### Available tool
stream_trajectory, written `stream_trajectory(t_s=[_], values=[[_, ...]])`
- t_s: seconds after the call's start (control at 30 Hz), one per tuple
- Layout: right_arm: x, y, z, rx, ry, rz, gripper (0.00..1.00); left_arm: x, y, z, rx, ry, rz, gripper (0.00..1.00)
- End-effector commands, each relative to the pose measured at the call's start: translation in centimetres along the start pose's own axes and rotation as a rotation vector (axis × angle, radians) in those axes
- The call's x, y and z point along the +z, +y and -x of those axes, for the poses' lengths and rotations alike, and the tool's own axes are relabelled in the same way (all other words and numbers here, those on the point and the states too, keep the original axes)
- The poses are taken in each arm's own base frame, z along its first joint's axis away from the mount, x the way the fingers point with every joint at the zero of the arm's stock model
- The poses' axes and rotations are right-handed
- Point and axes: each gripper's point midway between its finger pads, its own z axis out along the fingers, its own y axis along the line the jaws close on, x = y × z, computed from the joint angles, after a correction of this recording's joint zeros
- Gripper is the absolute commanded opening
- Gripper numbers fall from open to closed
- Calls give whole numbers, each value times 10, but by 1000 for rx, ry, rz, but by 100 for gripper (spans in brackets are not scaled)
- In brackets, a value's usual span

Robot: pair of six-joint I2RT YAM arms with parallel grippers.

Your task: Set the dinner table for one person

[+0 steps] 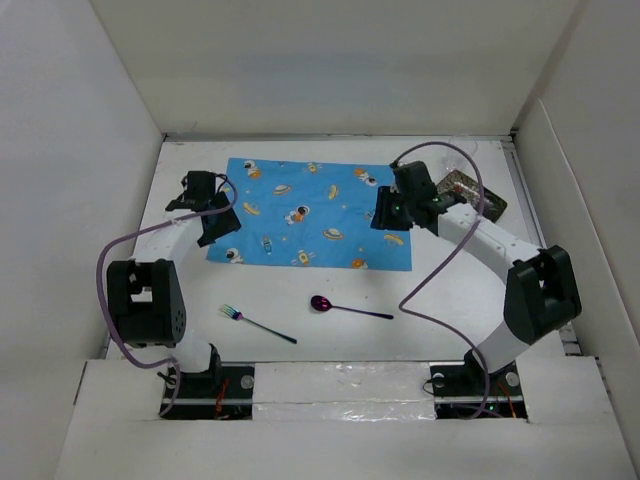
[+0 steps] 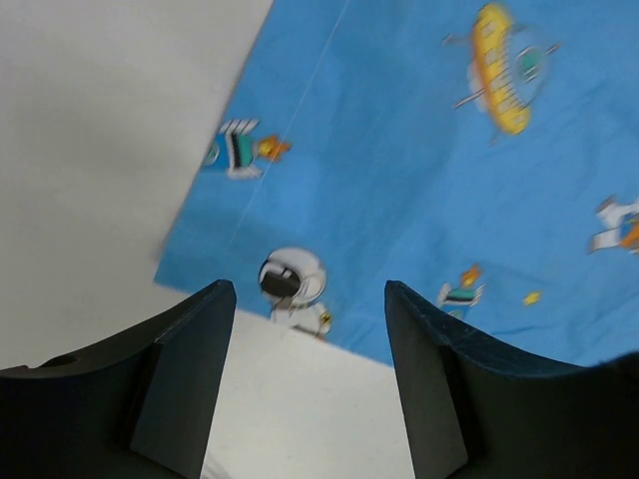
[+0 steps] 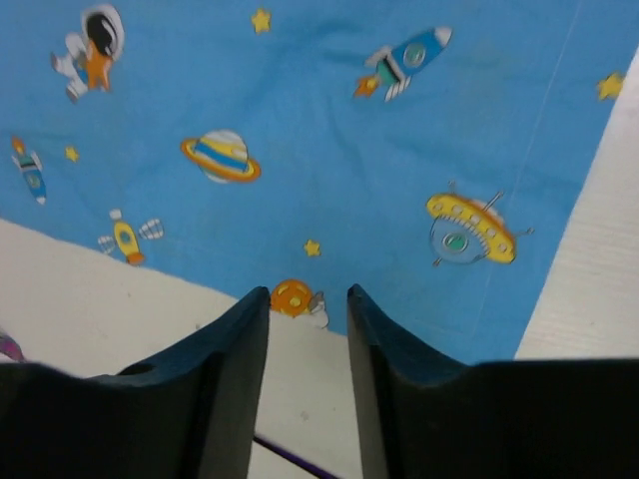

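The dinner table (image 1: 450,300) is a white tabletop with white walls around it. A blue space-print placemat (image 1: 310,215) lies flat at its middle back. A rainbow fork (image 1: 258,324) and a purple spoon (image 1: 348,308) lie on the table in front of the mat. My left gripper (image 1: 218,226) hovers over the mat's near-left corner (image 2: 190,269); in the left wrist view it (image 2: 310,291) is wide open and empty. My right gripper (image 1: 384,214) is over the mat's near-right part; in the right wrist view it (image 3: 308,291) is open by a narrow gap and empty.
A dark patterned flat object (image 1: 472,194) lies at the back right, partly behind my right arm. A thin purple handle (image 3: 290,455) shows below my right fingers. White walls close in the table on the left, back and right.
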Motion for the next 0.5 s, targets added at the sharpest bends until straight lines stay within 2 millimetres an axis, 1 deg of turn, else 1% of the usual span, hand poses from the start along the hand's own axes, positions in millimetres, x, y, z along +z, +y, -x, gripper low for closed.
stream_trajectory(t_s=[0.0,0.03,0.07,0.1,0.13,0.17,0.2,0.27,0.3,0.33,0.37,0.4,0.43,0.47], values=[[-4,-13,-16,6,1,-99,45,-7,26,-18,-61,35,79,59],[-4,-19,-20,16,3,-121,45,-12,32,-17,-87,16,85,57],[-7,-19,-23,28,1,-117,45,-10,41,-28,-110,30,99,56],[-5,-24,-36,37,24,-124,46,-11,44,-28,-151,16,96,55],[-5,-27,-36,65,18,-118,46,-12,52,-24,-186,-7,101,51],[-9,-30,-36,80,12,-116,46,-9,59,-31,-203,1,113,51],[-7,-34,-46,83,33,-118,47,-8,60,-33,-209,2,118,51],[-8,-39,-53,104,43,-127,48,-6,69,-39,-226,12,151,49],[-10,-49,-57,129,45,-139,49,-3,73,-43,-232,8,167,48],[-9,-51,-64,135,58,-139,49,-2,74,-41,-237,-3,170,48],[-9,-58,-66,150,60,-148,49,1,77,-45,-239,1,179,48],[-11,-63,-67,163,57,-155,49,3,79,-44,-239,-9,193,48],[-11,-70,-73,178,64,-169,53,10,81,-46,-246,-5,206,48],[-12,-79,-73,201,61,-188,54,13,82,-45,-250,-8,214,48]])
